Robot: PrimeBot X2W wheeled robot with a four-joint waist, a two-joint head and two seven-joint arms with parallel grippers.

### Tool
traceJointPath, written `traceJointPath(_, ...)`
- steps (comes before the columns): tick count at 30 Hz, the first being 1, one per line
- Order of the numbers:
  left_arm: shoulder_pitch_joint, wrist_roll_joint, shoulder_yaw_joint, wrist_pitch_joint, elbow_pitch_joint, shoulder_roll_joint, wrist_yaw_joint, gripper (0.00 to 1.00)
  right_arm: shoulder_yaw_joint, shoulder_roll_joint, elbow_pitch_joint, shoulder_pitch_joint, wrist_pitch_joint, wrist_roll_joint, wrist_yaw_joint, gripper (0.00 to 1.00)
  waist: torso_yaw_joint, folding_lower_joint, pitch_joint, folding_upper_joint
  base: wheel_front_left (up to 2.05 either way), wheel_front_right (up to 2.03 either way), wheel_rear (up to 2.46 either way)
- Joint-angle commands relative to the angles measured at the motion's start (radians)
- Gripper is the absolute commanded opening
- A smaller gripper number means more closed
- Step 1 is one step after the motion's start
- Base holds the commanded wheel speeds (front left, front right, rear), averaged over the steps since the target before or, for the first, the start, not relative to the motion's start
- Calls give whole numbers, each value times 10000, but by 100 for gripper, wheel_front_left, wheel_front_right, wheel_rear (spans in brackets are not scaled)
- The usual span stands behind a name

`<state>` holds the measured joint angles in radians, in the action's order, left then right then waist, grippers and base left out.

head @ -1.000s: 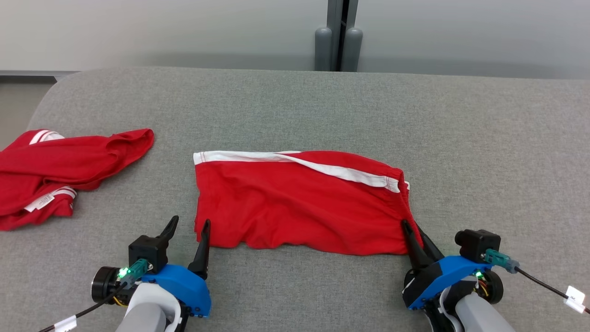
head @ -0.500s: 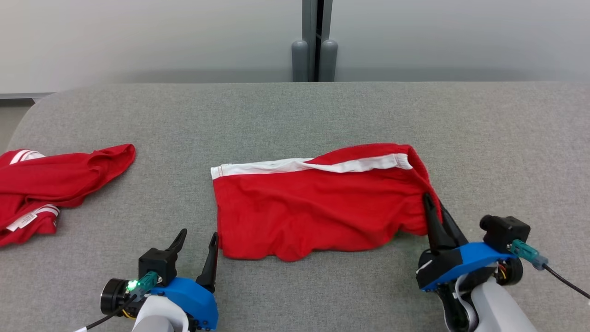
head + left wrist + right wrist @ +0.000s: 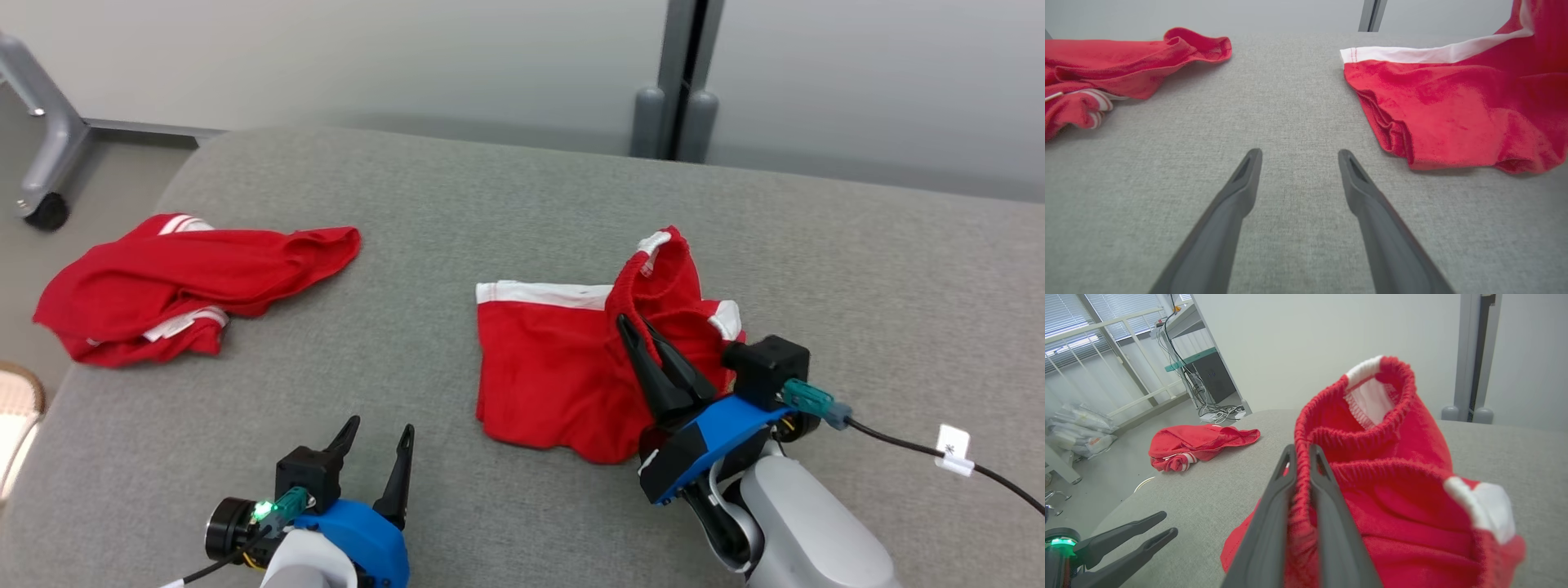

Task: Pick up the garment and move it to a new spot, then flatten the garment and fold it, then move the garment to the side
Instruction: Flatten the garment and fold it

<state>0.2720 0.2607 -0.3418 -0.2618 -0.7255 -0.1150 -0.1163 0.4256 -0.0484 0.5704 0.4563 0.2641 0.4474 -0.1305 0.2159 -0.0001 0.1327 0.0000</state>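
One-sided pinch on the shorts point(image 3: 555, 367)
Your right gripper point(image 3: 635, 325) clamps their waistband point(image 3: 1339, 435), right of the spare red heap point(image 3: 188, 278); your left gripper point(image 3: 380, 425) gapes empty between the two. The trailing hem point(image 3: 555, 441) may drag and bunch, or the seemingly shallow pinch may slip.

There are two red garments with white trim: the garment point(image 3: 555, 376) in the middle and a crumpled garment point(image 3: 180, 278) at the left. One grey bench point(image 3: 490, 196) carries both. Two claws show, the left claw point(image 3: 380, 425) and the right claw point(image 3: 631, 321), each with two dark fingers. Two grey posts point(image 3: 649, 122) stand behind.
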Motion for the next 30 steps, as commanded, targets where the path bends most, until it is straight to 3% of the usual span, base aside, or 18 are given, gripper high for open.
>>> traceJointPath(1, 78, -54, -29, -47, -12, 46, -75, 100, 137, -43, 90, 227, 7, 25, -5, 0, 372, 1, 234, 0, 0, 0, 0)
traceJointPath(8, 165, -109, -112, -45, -84, 142, -111, 100, 714, -40, 1066, 870, 7, -34, -5, 0, 1474, 1, 352, 0, 0, 0, 0)
traceJointPath(9, 182, -123, -133, -47, -88, 157, -120, 100, 747, -40, 1129, 953, 7, 5, -5, 45, 1571, 1, 366, 0, 0, 0, 0)
traceJointPath(10, 204, -138, -137, -47, -76, 165, -128, 100, 826, -40, 1114, 1014, 7, 57, -5, 100, 1624, 1, 380, 0, 0, 0, 0)
traceJointPath(16, 259, -206, 44, -45, 208, 121, -142, 100, 825, -54, 188, 1052, 7, -83, -5, 100, 1414, 1, 426, 0, 0, 0, 0)
traceJointPath(30, -96, -1168, 930, -45, 2073, -41, 501, 100, -3201, -33, -2221, -1022, 5, -2650, -5, 100, -342, 1, 224, 0, 0, 0, 0)
